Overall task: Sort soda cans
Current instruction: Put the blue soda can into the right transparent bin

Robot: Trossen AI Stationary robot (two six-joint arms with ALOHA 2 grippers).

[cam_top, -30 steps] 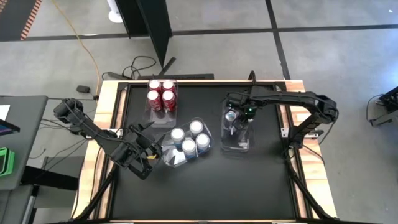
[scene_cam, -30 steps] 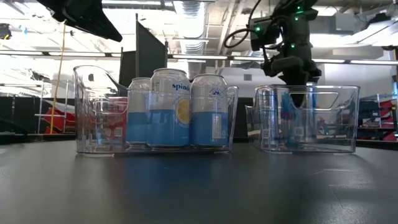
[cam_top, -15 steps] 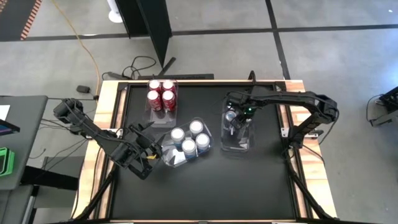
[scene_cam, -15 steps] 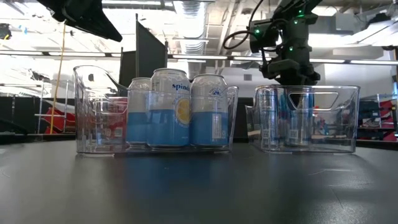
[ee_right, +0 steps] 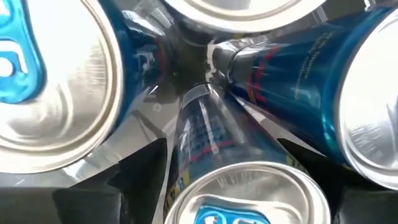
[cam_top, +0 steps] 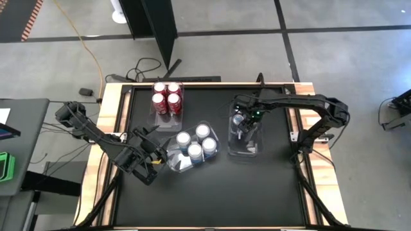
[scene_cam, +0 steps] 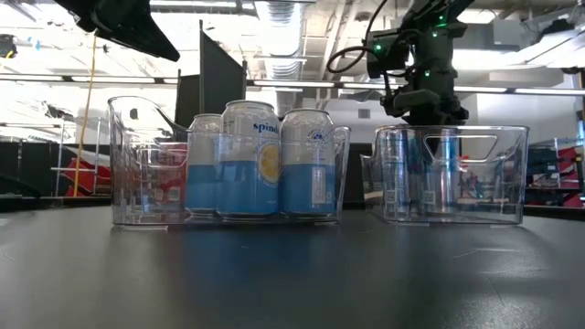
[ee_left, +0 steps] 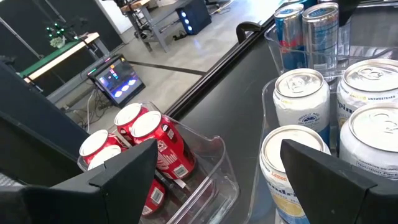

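In the right bin [cam_top: 244, 146], slim blue cans [scene_cam: 395, 174] beneath the right gripper [cam_top: 244, 126], grip unreadable.

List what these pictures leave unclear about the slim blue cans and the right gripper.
- Count of slim blue cans: high view, the right gripper covers the bin; right wrist view cuts them off at the edges.
- Right gripper's fingers: low view, blurred behind the bin wall.
- Red cans: labels too small from above.

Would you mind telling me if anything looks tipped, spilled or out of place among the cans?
Nothing stands out. The red cans, the light blue cans and the dark blue cans each stand upright in their own bin, with no spill showing on the table.
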